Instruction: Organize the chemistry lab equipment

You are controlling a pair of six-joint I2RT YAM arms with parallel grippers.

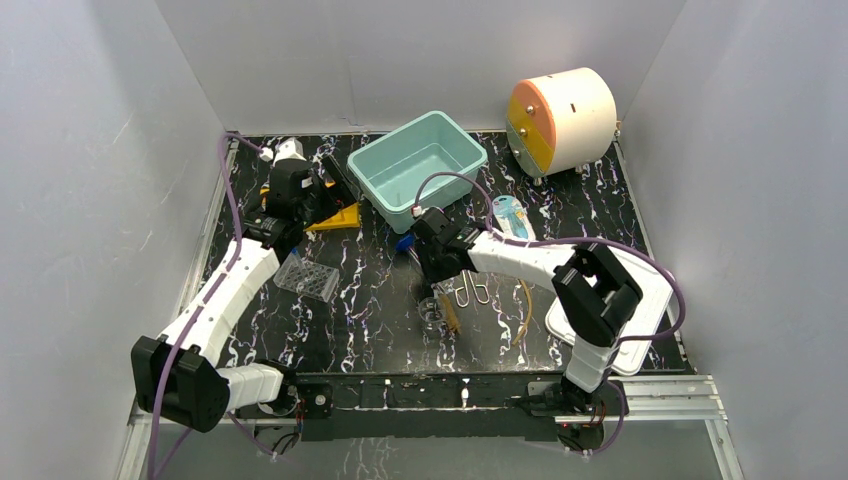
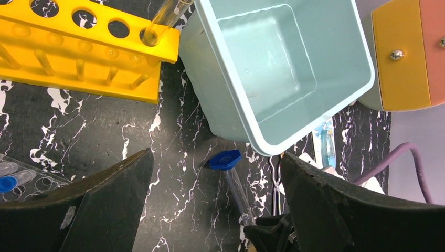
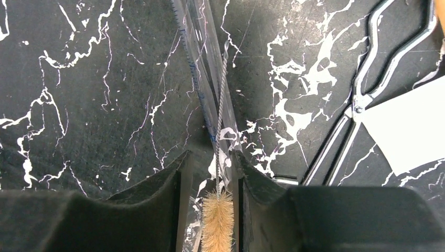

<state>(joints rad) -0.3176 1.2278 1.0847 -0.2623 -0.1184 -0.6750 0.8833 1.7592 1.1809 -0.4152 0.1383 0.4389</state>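
I work on a black marbled surface (image 1: 380, 320) veined with white, closed in by plain pale walls (image 1: 100, 150) on three sides. At the back stand one teal plastic bin (image 1: 420, 172) and one white drum with an orange and yellow face (image 1: 575, 115). One white tray (image 1: 650, 290) lies under my right arm.

My left gripper (image 2: 216, 155) hangs released, its jaws spread wide with nothing between them, above the strip of surface between the bin and the one yellow holed tube rack (image 2: 78, 55). The rack sits just left of the bin, with a single clear tube (image 2: 163, 18) leaning in its end hole.

I see a clear measuring cylinder with a blue foot (image 2: 239, 191), lying flat just in front of the bin. My right gripper (image 3: 212, 157) straddles it. The jaws stand narrow, one on each side of the glass, but I cannot tell whether they grasp it. One thin brush with a twisted wire stem and tan bristles (image 3: 218, 223) lies along that cylinder, also between the jaws.

Near the rack rests one clear plastic well plate (image 1: 307, 278). In front of my right gripper are one small glass dish (image 1: 432, 313) and one pair of metal tongs. They show as two loops side by side, joined at a pivot. One length of amber rubber tubing (image 1: 524, 315) lies between the tongs and the tray. One white card with a blue item on it (image 1: 512, 215) lies to the right of the bin.
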